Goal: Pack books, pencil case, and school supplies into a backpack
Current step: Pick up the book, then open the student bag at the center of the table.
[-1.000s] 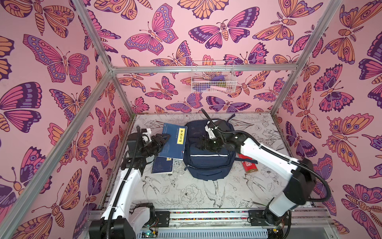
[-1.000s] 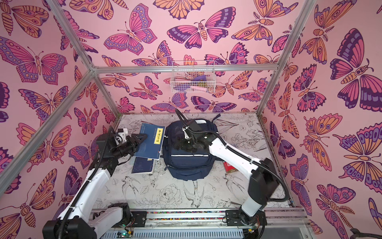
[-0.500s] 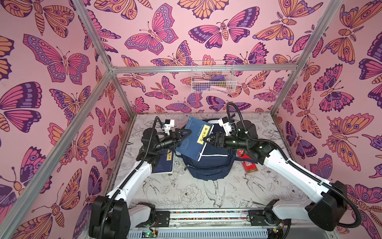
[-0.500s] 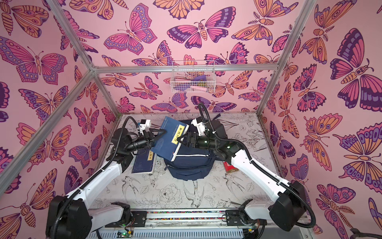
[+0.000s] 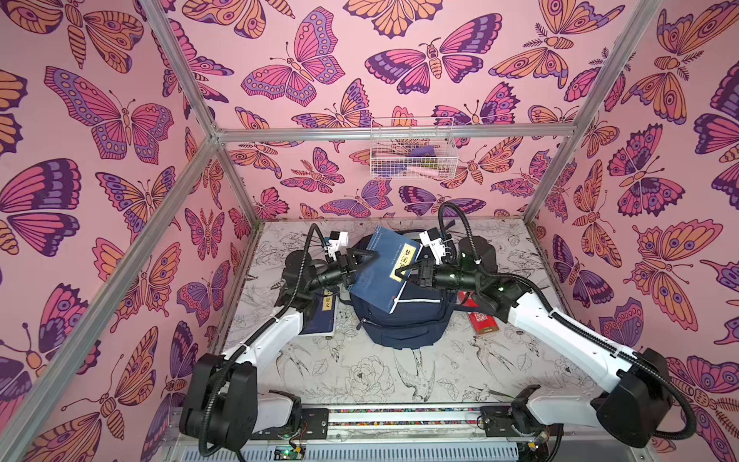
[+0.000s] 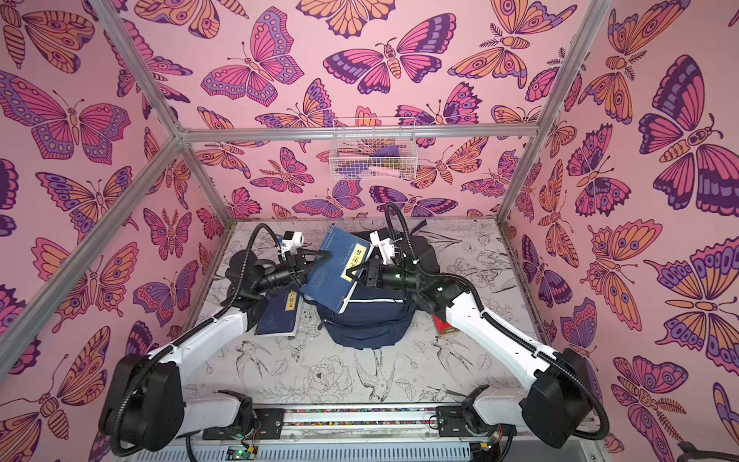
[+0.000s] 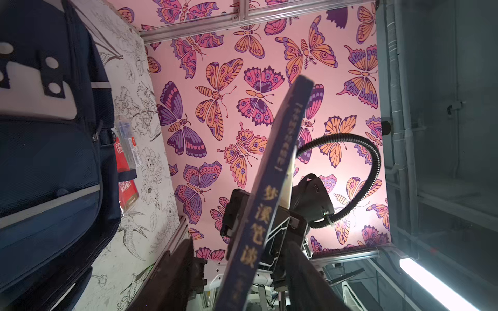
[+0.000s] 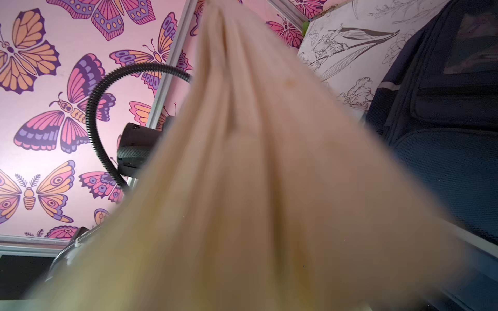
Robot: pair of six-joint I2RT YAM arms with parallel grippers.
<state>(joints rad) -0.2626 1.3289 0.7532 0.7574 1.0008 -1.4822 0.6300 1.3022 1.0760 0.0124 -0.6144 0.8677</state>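
A dark blue book with a cream-yellow title strip hangs tilted above the navy backpack. My left gripper is shut on its spine edge, and the spine runs between the two fingers in the left wrist view. My right gripper is shut on the opposite edge, by the title strip. Blurred cream pages fill the right wrist view and hide that gripper's fingers. A second blue book lies flat left of the backpack. A red packet of pens lies right of it. The pencil case is out of view.
A white wire basket with purple and pink items hangs on the back wall. Pink butterfly walls and aluminium posts close in the flower-printed table on three sides. Both arm bases stand at its front edge.
The left gripper has lifted the book off the one beneath it and swung it over the backpack. The right gripper left the backpack, came to the book's other edge and shut.
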